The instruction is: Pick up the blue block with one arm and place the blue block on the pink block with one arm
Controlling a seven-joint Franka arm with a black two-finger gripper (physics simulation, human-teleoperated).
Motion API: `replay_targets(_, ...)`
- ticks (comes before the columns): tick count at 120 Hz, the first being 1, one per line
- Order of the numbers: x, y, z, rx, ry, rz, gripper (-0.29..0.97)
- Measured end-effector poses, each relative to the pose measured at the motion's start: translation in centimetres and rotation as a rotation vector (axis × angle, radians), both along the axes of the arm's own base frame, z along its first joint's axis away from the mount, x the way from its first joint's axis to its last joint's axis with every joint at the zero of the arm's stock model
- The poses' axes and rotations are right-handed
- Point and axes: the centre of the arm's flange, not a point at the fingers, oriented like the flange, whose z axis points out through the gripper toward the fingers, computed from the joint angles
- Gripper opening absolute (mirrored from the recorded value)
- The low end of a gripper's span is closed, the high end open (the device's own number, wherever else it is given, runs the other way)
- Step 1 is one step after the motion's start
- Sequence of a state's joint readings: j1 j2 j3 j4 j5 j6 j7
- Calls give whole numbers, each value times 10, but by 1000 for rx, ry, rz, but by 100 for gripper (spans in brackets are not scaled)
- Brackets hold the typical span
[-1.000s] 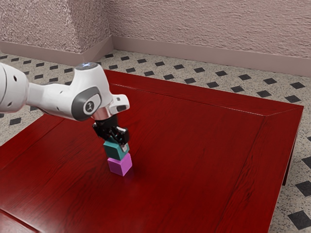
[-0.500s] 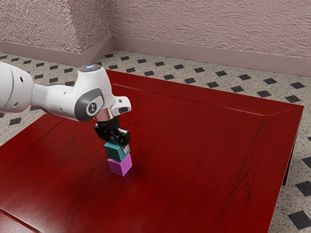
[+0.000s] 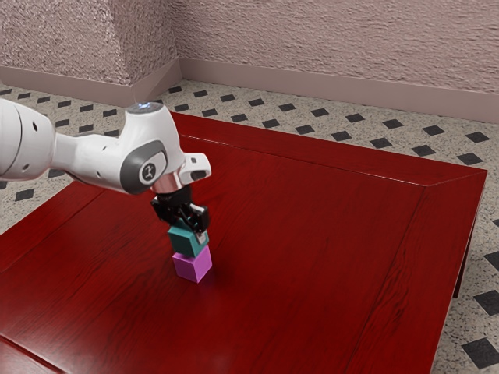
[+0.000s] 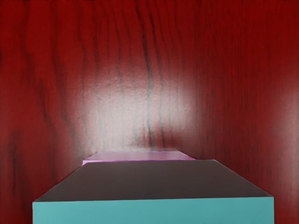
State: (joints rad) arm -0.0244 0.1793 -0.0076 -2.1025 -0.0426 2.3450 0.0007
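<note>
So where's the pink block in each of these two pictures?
Exterior view: the pink block sits on the red table, left of centre, directly under the blue block.
Wrist view: the pink block is a thin strip peeking out just beyond the large blue block.
Shared landmark: the blue block on top of it, seen in both views.

Teal blue block (image 3: 185,241) (image 4: 152,212) sits upright, stacked on pink block (image 3: 192,266) (image 4: 140,156), left of frame centre.
</note>
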Motion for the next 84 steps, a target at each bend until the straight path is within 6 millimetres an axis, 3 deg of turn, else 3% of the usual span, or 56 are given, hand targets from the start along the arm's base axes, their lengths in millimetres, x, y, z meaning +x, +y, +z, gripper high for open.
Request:
replay_targets(33,4,0,9,0,-16,-13,56)
replay_targets(56,-3,-4,70,0,-56,-30,63)
replay_targets(84,-10,-6,73,9,-12,-48,66)
